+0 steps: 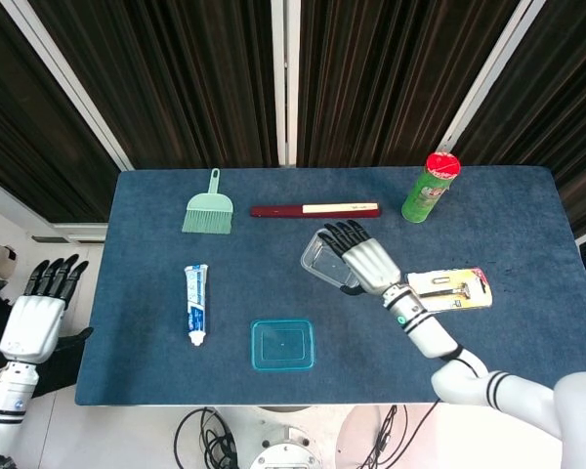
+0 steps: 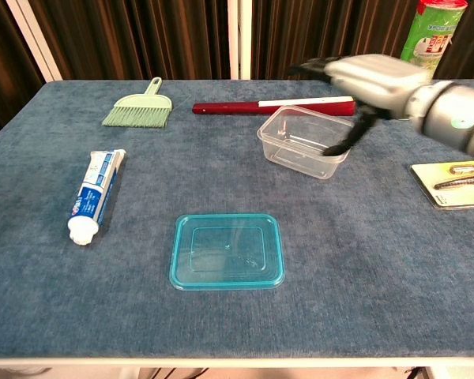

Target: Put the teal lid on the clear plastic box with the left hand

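The teal lid [image 1: 282, 344] [image 2: 227, 250] lies flat near the table's front edge. Behind it and to the right stands the clear plastic box [image 1: 319, 256] [image 2: 302, 142], turned askew. My right hand [image 1: 366, 260] [image 2: 367, 75] hovers over the box's right end with its fingers stretched out, and its thumb touches the box's right rim. It grips nothing that I can see. My left hand [image 1: 37, 315] hangs off the table's left side with fingers spread and empty, far from the lid. The chest view does not show it.
A toothpaste tube [image 1: 196, 303] [image 2: 93, 195] lies left of the lid. At the back are a green hand brush [image 1: 208, 207] [image 2: 141, 108], a dark red folded fan [image 1: 314, 209] [image 2: 272, 105] and a green can [image 1: 430, 186] [image 2: 430, 35]. A carded razor [image 1: 452, 289] [image 2: 457, 181] lies at the right.
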{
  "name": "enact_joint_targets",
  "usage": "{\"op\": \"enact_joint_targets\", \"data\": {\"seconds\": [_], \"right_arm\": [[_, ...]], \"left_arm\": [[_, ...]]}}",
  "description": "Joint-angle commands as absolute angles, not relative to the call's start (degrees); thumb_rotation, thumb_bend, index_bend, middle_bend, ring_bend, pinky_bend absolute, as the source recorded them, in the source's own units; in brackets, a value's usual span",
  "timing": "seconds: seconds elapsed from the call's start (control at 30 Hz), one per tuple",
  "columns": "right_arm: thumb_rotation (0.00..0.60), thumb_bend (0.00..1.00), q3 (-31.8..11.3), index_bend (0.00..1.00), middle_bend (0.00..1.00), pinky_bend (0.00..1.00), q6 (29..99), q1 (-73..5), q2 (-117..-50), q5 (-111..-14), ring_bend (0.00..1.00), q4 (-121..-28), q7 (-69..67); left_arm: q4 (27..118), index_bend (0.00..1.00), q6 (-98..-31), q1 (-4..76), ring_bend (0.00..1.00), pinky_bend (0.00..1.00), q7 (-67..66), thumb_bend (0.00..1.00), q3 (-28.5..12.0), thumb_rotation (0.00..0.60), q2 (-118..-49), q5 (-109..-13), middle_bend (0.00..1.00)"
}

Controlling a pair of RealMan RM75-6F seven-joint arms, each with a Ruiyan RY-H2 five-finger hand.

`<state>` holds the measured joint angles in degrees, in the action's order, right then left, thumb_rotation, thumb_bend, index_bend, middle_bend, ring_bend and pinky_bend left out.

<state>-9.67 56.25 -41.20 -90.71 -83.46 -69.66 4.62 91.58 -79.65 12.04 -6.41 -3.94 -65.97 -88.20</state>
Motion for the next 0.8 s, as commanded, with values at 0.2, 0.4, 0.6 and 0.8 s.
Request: {"op": "enact_joint_targets", "data": {"seconds": [0.2,0.4,0.6,0.8], "right_arm": [[0.600,0.03,-6.80,0.00,0.00,0.00,60.79,-34.30,-84.17,-80.40,0.00,-73.13,6.44],[0.600,0.03,-6.19,0.00,0.00,0.00,64.66,-31.03,-80.61,-80.65,0.00,-74.66,4.10],[0.600,0.03,-6.65,0.00,0.00,0.00,71.91,-26.89,-76.42,-81.29,0.00,-79.00,4.56],[0.600,0.03,-6.25,0.00,0.00,0.00,76.23,-23.09,-73.31,-81.54,0.00,-80.96,2.43]], "left_arm": [[96.11,0.06,-73.98,17.65,0.00,0.00,-9.35,0.00,-3.29,0.600,-65.59,-93.07,0.00],[100.88,0.06,-66.61,22.26,0.00,0.00,-13.99,0.00,-1.76,0.600,-66.99,-95.41,0.00],[107.07,0.06,-58.03,27.26,0.00,0.00,-25.05,0.00,-3.31,0.600,-72.00,-90.83,0.00],[107.27,0.06,-51.56,32.71,0.00,0.00,-32.00,0.00,-5.29,0.600,-80.65,-85.32,0.00]]}}
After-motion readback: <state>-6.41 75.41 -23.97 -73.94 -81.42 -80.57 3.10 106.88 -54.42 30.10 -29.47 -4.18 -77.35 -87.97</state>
